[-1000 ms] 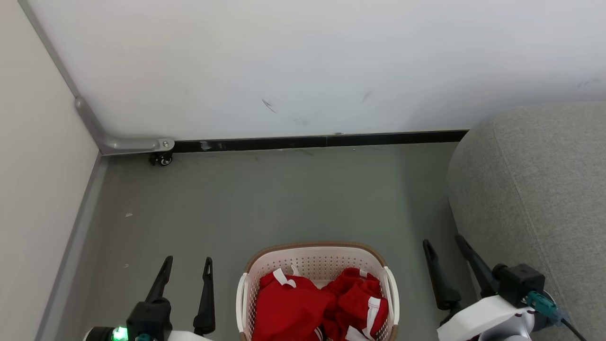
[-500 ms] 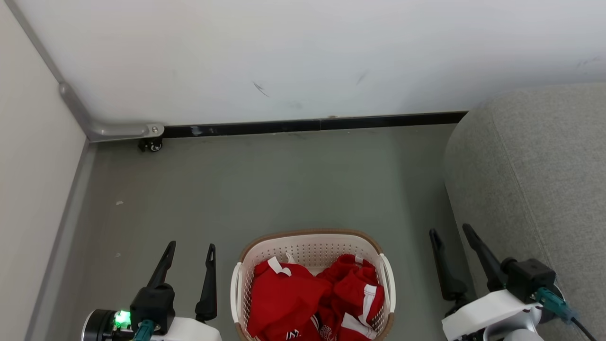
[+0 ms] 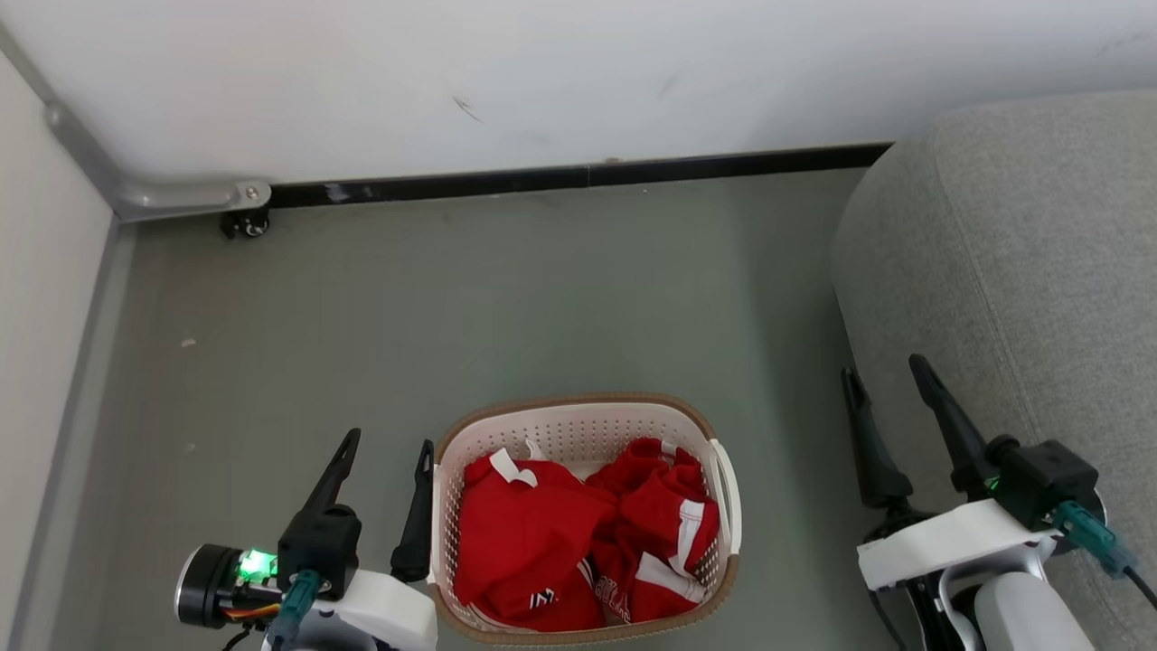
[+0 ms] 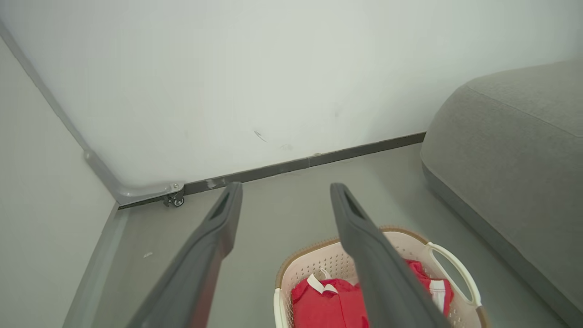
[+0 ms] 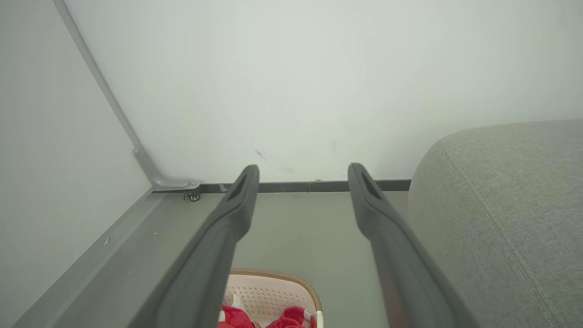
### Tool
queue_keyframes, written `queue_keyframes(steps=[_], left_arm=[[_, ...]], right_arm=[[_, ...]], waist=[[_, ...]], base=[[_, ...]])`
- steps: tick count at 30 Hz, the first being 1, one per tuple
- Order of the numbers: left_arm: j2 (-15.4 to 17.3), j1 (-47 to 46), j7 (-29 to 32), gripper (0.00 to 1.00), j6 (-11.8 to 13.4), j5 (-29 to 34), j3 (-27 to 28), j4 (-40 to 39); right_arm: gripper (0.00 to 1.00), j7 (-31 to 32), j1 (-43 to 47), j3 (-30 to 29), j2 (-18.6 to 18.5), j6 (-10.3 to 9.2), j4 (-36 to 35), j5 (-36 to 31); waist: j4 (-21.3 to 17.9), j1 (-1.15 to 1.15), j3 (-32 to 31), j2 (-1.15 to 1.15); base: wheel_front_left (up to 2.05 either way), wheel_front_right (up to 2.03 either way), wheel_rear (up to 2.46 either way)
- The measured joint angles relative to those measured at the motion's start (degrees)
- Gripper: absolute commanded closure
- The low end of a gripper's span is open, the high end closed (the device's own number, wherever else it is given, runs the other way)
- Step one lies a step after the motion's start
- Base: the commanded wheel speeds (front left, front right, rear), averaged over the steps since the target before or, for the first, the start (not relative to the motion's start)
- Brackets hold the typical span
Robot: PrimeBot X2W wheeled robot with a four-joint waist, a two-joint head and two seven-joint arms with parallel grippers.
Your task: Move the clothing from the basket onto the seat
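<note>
A plain white wall [image 3: 578, 72] runs across the far side, with a black skirting strip [image 3: 578, 174] along its foot. A pale side panel [image 3: 36, 298] closes the space on the robot's left. Below them spreads a dull grey-green floor [image 3: 542, 298].

The seat [image 3: 1021, 253], a big light-grey fabric-covered sofa cushion with a rounded corner and a stitched seam, takes up the right side. Its bare top carries none of the garments.

Near the robot on the floor stands the basket [image 3: 587, 432], a cream-white perforated plastic laundry tub with a brown rim and looped side handles, well apart from the seat. All the clothing [image 3: 533, 533] lies inside it: crumpled bright red sports garments with white trim, and some black-and-white lettering low in the heap that is too small to read.

The left hand [image 3: 389, 440], two long dark fingers on a white wrist with a green light glowing on it, is spread wide and grips nothing. Its inner finger is just beside the basket's left wall; I cannot tell whether it touches.

The right hand [image 3: 883, 366] is likewise spread wide and empty, hovering between the basket and the seat. Its outer finger is seen against the cushion's edge. Both hands point toward the wall.

In the far left corner a grey metal bracket [image 3: 181, 194] bends along the wall's foot, and a small black caster wheel [image 3: 246, 224] sits under its end.
</note>
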Motion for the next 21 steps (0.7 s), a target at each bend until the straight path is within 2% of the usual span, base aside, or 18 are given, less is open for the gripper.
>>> queue_keyframes(steps=[21], left_arm=[[2.0,-8.7,0.0,0.00,-3.1,4.5,-4.4,10.0]], right_arm=[[0.00,-1.8,-3.0,-3.5,0.1,0.00,-1.9,0.5]], waist=[[-4.8,0.00,8.6,0.00]], base=[[0.00,0.00,0.00]])
